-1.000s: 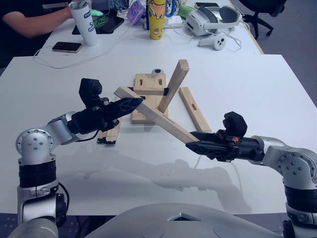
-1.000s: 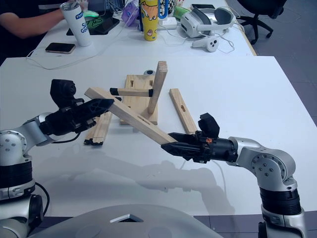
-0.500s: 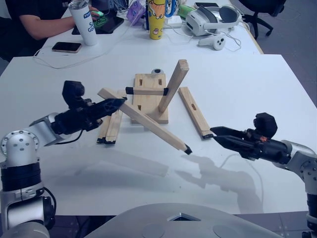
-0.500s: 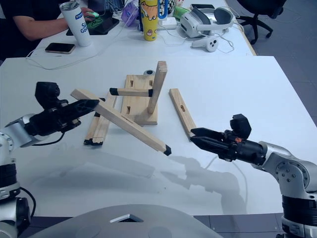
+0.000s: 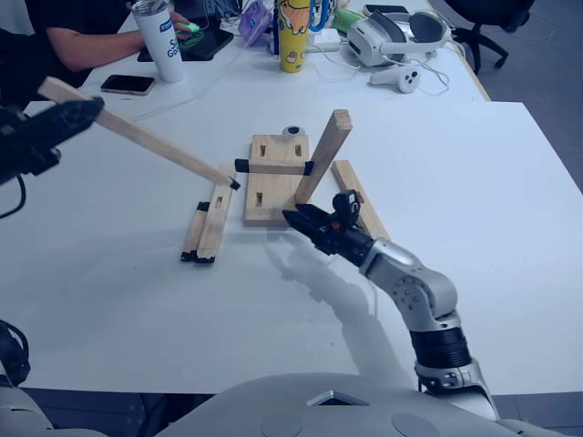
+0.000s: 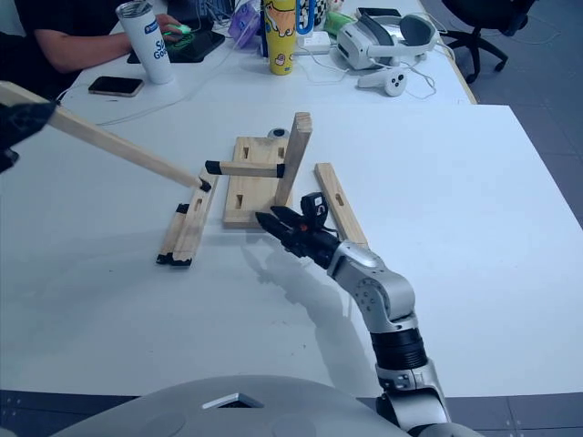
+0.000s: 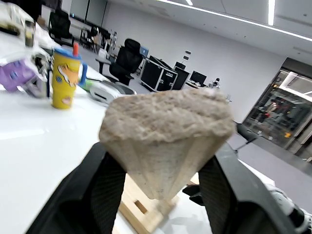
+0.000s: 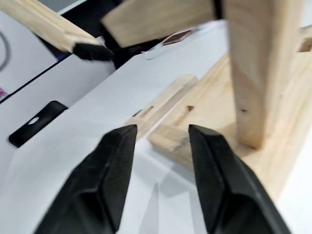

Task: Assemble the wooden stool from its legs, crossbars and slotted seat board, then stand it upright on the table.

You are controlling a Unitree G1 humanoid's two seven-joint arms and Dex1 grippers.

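Left fingers (image 5: 55,123) clamp one end of a wooden leg (image 5: 150,146) over the bench's (image 5: 474,182) left edge. Right fingers (image 5: 305,221), spread apart and empty, hover at the seat board's (image 5: 269,177) near edge.

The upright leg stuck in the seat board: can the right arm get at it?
Probably yes: the right gripper sits open just short of the upright leg's base on the seat board, with nothing between them.

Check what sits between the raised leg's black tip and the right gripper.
The slotted seat board, lying flat: its near left part fills the stretch between the leg and the right gripper, clearest in the eye views.
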